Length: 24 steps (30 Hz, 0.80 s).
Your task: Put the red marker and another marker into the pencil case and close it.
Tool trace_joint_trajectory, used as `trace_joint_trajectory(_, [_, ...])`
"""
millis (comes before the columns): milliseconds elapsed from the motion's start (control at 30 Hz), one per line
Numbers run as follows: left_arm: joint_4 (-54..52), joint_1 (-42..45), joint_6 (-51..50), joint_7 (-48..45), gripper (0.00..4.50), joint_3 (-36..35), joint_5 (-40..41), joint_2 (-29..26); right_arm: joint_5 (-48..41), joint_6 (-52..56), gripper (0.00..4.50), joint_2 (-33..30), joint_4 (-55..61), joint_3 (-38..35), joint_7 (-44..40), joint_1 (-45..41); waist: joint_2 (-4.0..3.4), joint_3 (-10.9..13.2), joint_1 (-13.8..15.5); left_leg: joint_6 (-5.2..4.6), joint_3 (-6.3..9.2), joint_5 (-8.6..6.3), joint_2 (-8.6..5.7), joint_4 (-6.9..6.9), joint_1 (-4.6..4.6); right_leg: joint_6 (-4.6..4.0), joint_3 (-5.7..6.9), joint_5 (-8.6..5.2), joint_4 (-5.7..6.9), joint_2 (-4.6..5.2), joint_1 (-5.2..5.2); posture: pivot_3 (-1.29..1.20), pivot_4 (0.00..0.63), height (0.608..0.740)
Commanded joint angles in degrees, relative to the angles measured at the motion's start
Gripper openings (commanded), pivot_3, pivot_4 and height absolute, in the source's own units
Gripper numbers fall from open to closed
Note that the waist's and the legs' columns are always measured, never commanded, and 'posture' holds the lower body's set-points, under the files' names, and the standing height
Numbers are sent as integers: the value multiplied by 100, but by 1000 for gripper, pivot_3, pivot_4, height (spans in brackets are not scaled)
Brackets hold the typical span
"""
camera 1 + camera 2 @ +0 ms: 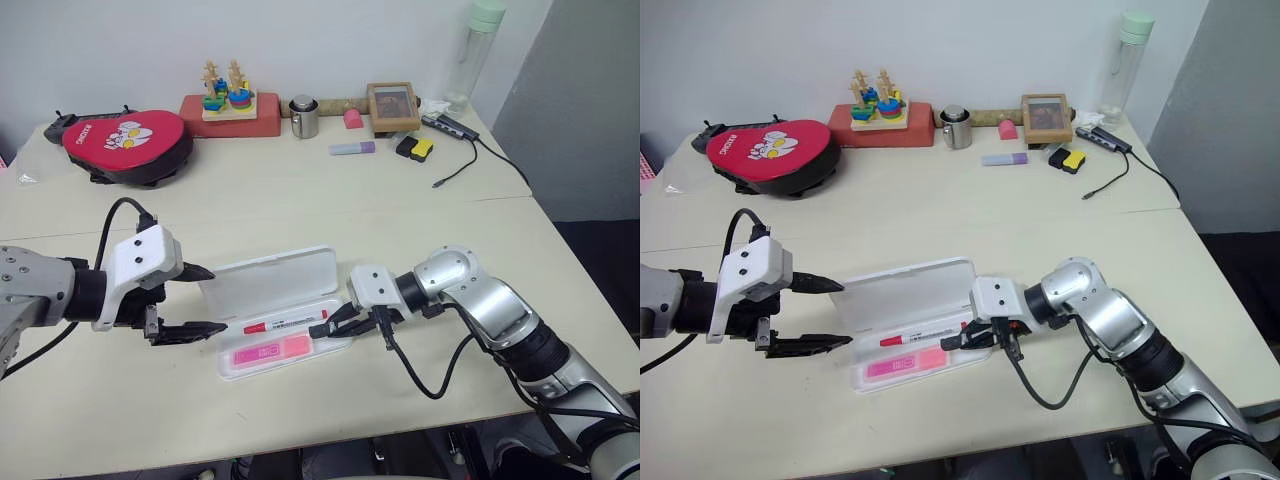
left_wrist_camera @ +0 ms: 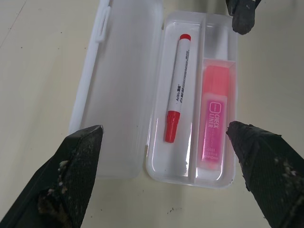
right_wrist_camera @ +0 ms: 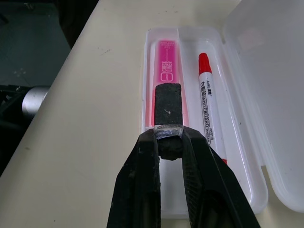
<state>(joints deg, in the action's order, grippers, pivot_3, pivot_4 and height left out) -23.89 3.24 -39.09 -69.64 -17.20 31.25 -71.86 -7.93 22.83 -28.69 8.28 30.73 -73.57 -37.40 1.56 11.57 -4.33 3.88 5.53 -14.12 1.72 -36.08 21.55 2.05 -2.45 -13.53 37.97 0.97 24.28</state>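
Lying in the open pencil case point(image 1: 300, 345): red marker point(image 1: 283, 323) & pink highlighter point(image 1: 268, 352), both lengthwise. Lid point(image 1: 270, 277) rises behind. Left gripper point(image 1: 190, 300), spread empty, nearer lid; right gripper point(image 1: 333, 323) pinched on a small black block, at tray end.

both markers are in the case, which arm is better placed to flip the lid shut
Left, probably: the left gripper is open beside the pencil case lid's end, while the right gripper is shut over the tray holding the red marker and pink highlighter.
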Motion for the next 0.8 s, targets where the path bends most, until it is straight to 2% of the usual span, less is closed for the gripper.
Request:
trace_joint_trajectory(33, [40, 167, 81, -65, 4500, 8, -46, -107, 120, -311, 305, 41, -105, -4, 12, -98, 1, -1, 0, 0, 0, 0, 0, 0, 1, 0, 0, 0, 0, 0, 0, 0, 150, 740])
trace_joint_trajectory(367, [86, 22, 153, -97, 4500, -155, -220, -137, 496, -915, 305, 351, -863, 195, -24, -239, 0, 0, -20, 0, 2, 0, 0, 0, 3, 0, 0, 0, 0, -1, 1, 0, 150, 740])
trace_joint_trajectory(433, [74, -5, 145, -68, 4500, -183, -240, -128, 512, -937, 992, 357, -879, 195, -51, -235, 1, 0, -25, 0, 2, 0, 0, 0, 2, 0, 1, 0, 0, -1, 0, 0, 150, 740])
trace_joint_trajectory(633, [60, -93, 146, -65, 4500, -275, -285, -82, 495, -979, 2351, 364, -860, 33, 68, -250, 1, 0, -28, 0, 5, 0, 0, 0, 2, 0, 3, 0, 2, -1, 0, 0, 150, 740])
trace_joint_trajectory(667, [62, -90, 143, -42, 4500, -277, -292, -71, 534, -1019, 2489, 339, -841, 0, 101, -290, 1, 0, -28, 0, 5, 0, 0, 0, 2, 0, 3, 0, 2, -1, 0, 0, 150, 740])
trace_joint_trajectory(800, [42, -114, 138, -50, 4500, -308, -262, -57, 233, -596, 2489, 251, -475, -278, 33, -424, 0, 0, -27, 0, 5, 0, 0, -1, 3, 0, 3, 0, 2, -1, 0, 0, 150, 740])
